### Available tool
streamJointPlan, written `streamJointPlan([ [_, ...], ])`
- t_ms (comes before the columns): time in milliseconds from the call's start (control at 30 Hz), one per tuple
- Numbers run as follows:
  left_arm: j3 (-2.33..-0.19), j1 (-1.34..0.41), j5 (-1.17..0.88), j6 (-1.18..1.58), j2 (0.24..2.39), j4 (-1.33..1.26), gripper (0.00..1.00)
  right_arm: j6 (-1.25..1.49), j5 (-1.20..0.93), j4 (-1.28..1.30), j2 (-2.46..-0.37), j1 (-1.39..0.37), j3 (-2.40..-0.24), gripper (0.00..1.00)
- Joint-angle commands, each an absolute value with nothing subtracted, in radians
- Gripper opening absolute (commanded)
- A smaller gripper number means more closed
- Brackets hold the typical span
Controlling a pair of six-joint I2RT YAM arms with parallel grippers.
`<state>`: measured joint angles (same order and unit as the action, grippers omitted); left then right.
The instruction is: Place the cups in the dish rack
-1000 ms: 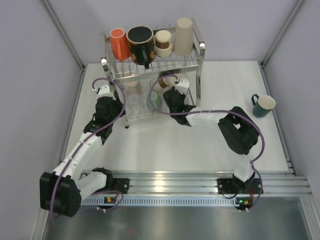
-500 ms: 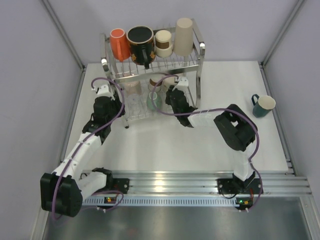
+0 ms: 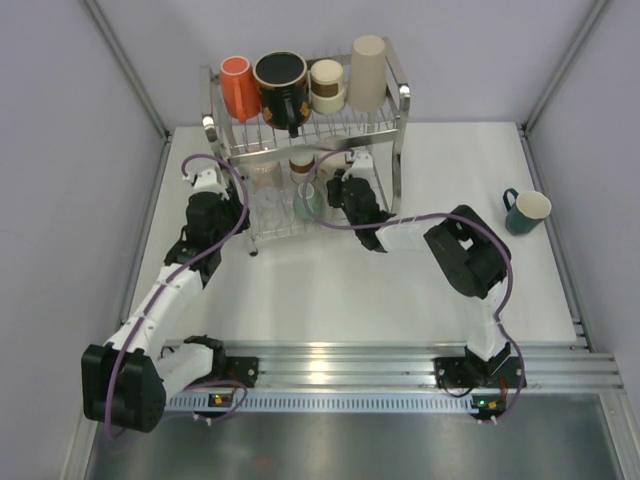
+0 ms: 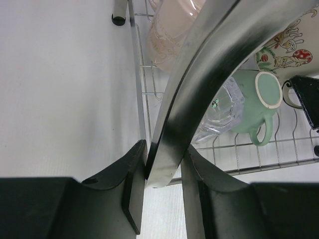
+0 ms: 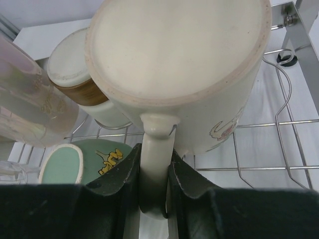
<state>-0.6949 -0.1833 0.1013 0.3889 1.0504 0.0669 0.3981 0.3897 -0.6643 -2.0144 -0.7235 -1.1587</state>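
The dish rack (image 3: 403, 100) stands at the table's far side. Its upper tier carries an orange cup (image 3: 238, 88), a black mug (image 3: 281, 84), a brown-cream paper cup (image 3: 326, 85) and a tall beige cup (image 3: 367, 72). My right gripper (image 5: 154, 154) is shut on the handle of a cream mug (image 5: 179, 59), held bottom-up inside the lower tier. Beside it lie a green mug (image 5: 102, 157), a pink cup (image 5: 30, 109) and a clear cup (image 4: 222, 107). My left gripper (image 4: 164, 149) is shut on the rack's steel post (image 4: 199, 89). A teal mug (image 3: 525, 210) stands alone at the right.
The rack's wire floor (image 5: 279, 144) and a post foot (image 5: 285, 59) lie just beyond the cream mug. A brown-banded white cup (image 5: 75, 69) sits close on its left. Grey walls close in the white table (image 3: 330, 290) on three sides.
My right gripper has carried the cream mug leftward and deeper under the upper tier. The left gripper has stayed clamped on the post.
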Motion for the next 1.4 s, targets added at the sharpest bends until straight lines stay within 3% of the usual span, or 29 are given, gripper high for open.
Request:
streamJointPlan([
  [0,-0.690,-0.167,0.100,0.451,1.078,-0.032,0.00,0.377,0.359,-0.773,-2.025,-0.709,-1.221,0.00],
  [300,-0.704,-0.163,0.112,0.448,1.071,-0.014,0.00,0.362,0.477,-0.557,-2.052,-0.686,-1.336,0.01],
  [500,-0.716,-0.160,0.100,0.469,1.080,-0.015,0.00,0.365,0.515,-0.519,-2.060,-0.676,-1.344,0.17],
  [533,-0.715,-0.160,0.098,0.469,1.083,-0.015,0.00,0.357,0.502,-0.529,-2.059,-0.672,-1.339,0.20],
  [567,-0.718,-0.158,0.094,0.468,1.083,-0.014,0.00,0.353,0.489,-0.538,-2.048,-0.669,-1.333,0.30],
  [767,-0.722,-0.158,0.081,0.450,1.080,0.031,0.00,0.279,0.351,-0.568,-1.949,-0.670,-1.266,0.47],
  [1100,-0.712,-0.156,0.054,0.474,1.040,0.075,0.00,0.310,0.131,-0.543,-1.683,-0.698,-1.008,0.47],
  [1267,-0.707,-0.156,0.049,0.476,1.029,0.110,0.00,0.388,0.121,-0.568,-1.496,-0.709,-0.847,0.39],
  [1367,-0.701,-0.156,0.040,0.483,1.012,0.130,0.00,0.482,0.130,-0.613,-1.390,-0.721,-0.679,0.41],
])
